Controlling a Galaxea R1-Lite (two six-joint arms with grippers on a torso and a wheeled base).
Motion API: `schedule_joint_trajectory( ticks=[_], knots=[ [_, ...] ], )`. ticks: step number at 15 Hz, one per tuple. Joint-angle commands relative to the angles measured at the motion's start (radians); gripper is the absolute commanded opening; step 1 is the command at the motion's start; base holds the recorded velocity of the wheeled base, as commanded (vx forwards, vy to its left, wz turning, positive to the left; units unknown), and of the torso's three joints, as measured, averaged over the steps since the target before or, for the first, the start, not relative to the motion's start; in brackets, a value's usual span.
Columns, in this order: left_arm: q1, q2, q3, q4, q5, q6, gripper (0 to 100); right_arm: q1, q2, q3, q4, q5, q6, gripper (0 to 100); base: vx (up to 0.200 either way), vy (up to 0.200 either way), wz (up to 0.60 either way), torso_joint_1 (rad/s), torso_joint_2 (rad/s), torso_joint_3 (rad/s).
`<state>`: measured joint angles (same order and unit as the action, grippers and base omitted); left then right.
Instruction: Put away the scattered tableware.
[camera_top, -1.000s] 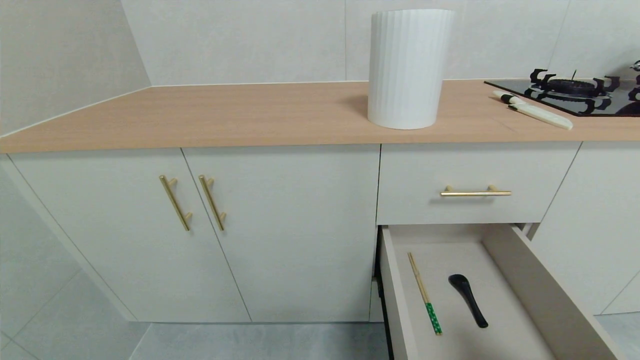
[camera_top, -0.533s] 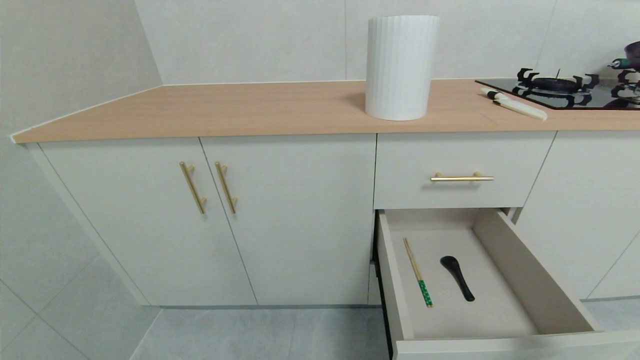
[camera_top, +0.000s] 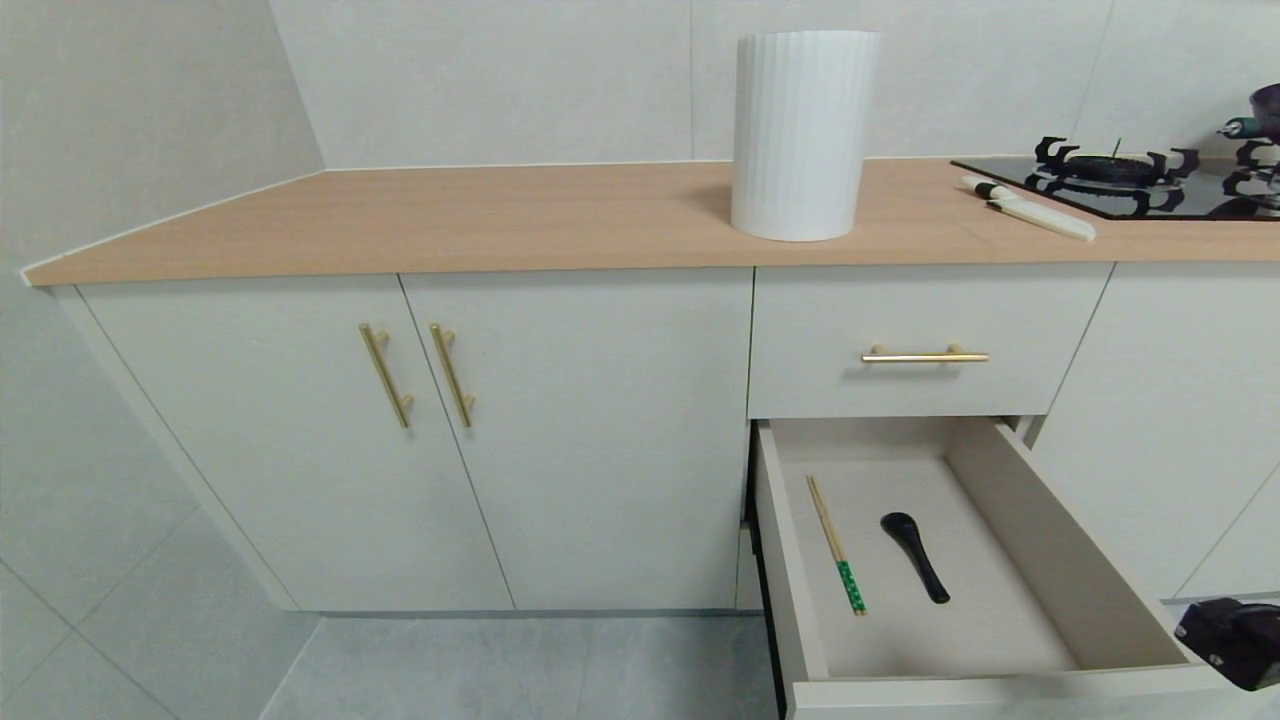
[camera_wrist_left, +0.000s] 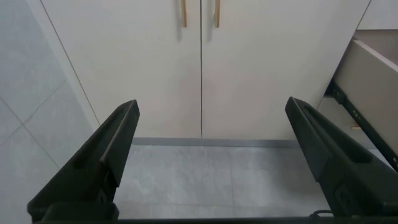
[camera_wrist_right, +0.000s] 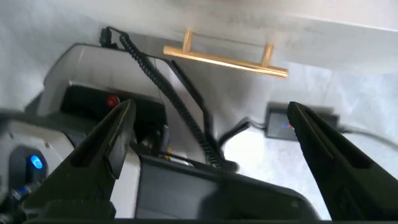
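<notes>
Left pincer (camera_wrist_left: 210, 109) spread wide, empty, facing cupboard doors (camera_wrist_left: 261, 62). In open drawer (camera_top: 1065, 545) we count one chopstick pair (camera_top: 836, 545), one black spoon (camera_top: 915, 556), lying apart. One knife (camera_top: 1030, 209) on surface (camera_top: 500, 215), likely left to stow. Right pincer (camera_wrist_right: 211, 107) agape, empty, near gold handle (camera_wrist_right: 225, 57); we'd push drawer shut next, knife still on surface

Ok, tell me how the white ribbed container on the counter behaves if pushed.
The white container stands taller than wide, so a push near its top would probably tip it. The countertop looks smooth, so a low push likely slides it. Its vertical ribs may aid grip.
</notes>
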<state>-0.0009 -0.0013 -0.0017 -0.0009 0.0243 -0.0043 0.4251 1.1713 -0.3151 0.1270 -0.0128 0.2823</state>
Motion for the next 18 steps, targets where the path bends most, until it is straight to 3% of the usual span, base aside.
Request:
schedule_joint_trajectory(
  ticks=[1,8,18],
  knots=[
    [-0.001,0.001,0.000,-0.001,0.000,0.000,100,0.018,0.137,-0.009,-0.050,-0.038,0.018,100,0.000,0.000,0.00,0.000,0.00,0.000],
    [-0.001,0.001,0.000,0.001,0.000,0.000,100,0.078,0.280,-0.093,-0.083,-0.142,0.083,100,0.000,0.000,0.00,0.000,0.00,0.000],
    [0.001,0.001,0.000,-0.001,0.000,0.000,100,0.073,0.438,-0.225,-0.084,-0.174,0.084,100,0.000,0.000,0.00,0.000,0.00,0.000]
  ],
)
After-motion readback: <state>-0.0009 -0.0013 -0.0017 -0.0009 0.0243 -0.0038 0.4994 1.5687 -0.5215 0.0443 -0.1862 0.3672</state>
